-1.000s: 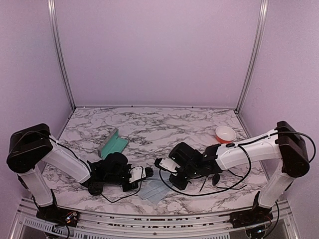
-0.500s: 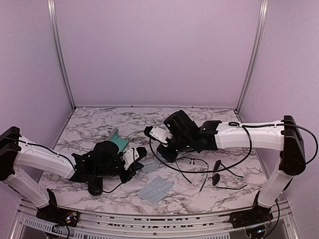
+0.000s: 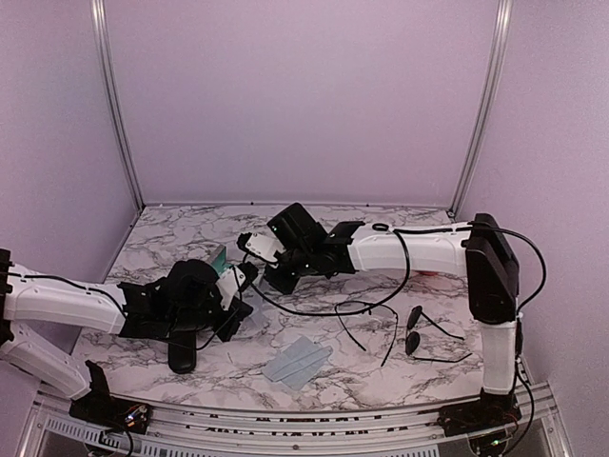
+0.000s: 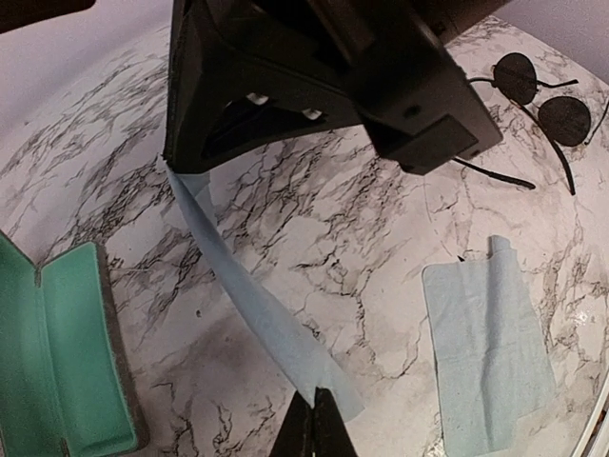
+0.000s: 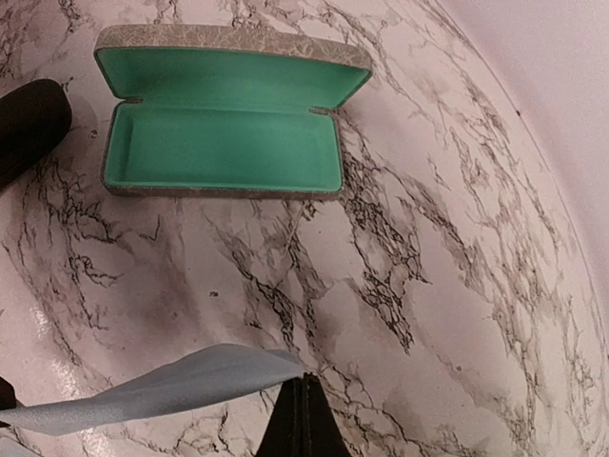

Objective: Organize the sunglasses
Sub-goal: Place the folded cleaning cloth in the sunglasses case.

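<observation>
One pair of sunglasses (image 3: 371, 319) lies open on the marble right of centre. A second pair with dark oval lenses (image 3: 417, 333) lies further right and also shows in the left wrist view (image 4: 540, 95). My left gripper (image 3: 244, 293) and right gripper (image 3: 263, 282) are both shut on opposite ends of a light blue cloth (image 3: 253, 307). They hold it stretched above the table, left of centre. The cloth runs as a strip in the left wrist view (image 4: 243, 295) to my left gripper (image 4: 317, 424). In the right wrist view the cloth (image 5: 162, 386) ends at my right gripper (image 5: 297, 409).
An open grey case with teal lining (image 5: 224, 129) lies just beyond the grippers, partly hidden in the top view (image 3: 217, 257). A glossy black oval case (image 3: 181, 358) lies near the front left. A second blue cloth (image 3: 297, 360) lies flat at the front centre.
Both arms have moved left and toward the back with the blue cloth lifted off the table between them. The right arm now reaches far across to the left. The sunglasses have not moved.
</observation>
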You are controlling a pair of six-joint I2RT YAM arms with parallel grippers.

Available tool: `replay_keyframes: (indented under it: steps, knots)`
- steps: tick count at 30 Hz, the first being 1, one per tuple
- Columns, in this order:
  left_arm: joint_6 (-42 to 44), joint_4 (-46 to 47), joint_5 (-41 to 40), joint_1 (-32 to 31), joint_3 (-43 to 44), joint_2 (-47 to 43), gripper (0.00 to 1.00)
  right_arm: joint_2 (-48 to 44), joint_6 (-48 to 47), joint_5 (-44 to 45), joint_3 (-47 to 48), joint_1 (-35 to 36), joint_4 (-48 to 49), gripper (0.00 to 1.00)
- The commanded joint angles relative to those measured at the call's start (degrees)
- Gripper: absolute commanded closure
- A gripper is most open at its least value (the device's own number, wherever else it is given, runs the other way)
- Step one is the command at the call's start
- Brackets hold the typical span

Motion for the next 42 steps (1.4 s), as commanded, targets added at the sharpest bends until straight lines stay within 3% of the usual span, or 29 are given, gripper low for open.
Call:
replay_keyframes:
  steps: [1,16,42]
  knots:
    - [-6.4,-3.4,-4.0,1.5,-0.7,-2.0,1.00,3.6,-1.6,-0.2,6.5,-0.8,-0.5,1.00]
    - [-11.9,-5.3,-9.0,8.4,-3.6,-3.4,1.00,16.6,-2.7,-0.6,22.9,-1.2,0.0,1.00]
    - [-11.8,-4.5,-9.9,14.7,-4.1,1.0,0.98,25.1,-3.7,2.9,28.4,-1.3,8.2,1.00]
